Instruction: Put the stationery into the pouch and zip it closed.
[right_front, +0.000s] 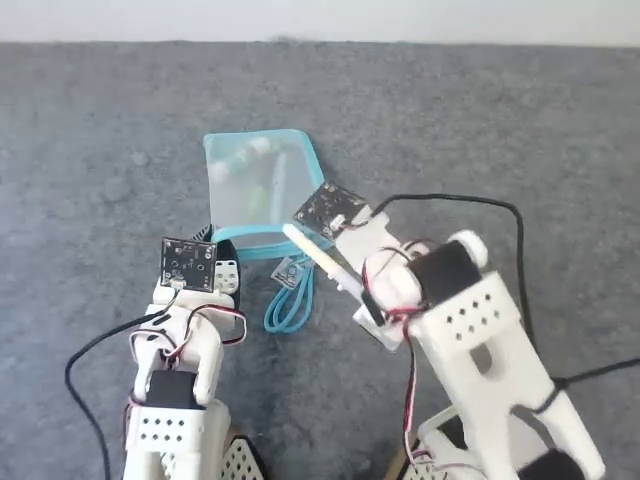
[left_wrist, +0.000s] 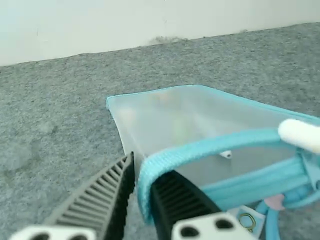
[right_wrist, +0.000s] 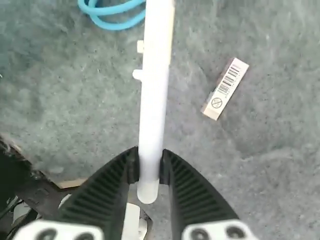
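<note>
Left tool (left_wrist: 144, 172) pinches the pouch (right_front: 262, 185) rim, so aim the white pen (right_wrist: 152, 90) clamped in your right tool (right_wrist: 149, 167) at its mouth.

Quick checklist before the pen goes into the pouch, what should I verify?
1. Right gripper shut on the pen: ok.
2. Left gripper clamped on the pouch rim: ok.
3. Pouch mouth open: ok, the rim is lifted off the lower edge.
4. Pen end at the mouth: ok in the high view. Whether it is already inside: not yet.
5. Cord clear of the mouth: ok, it lies in front of the pouch.
6. All stationery in: not ok, a small barcoded block lies on the carpet.
</note>
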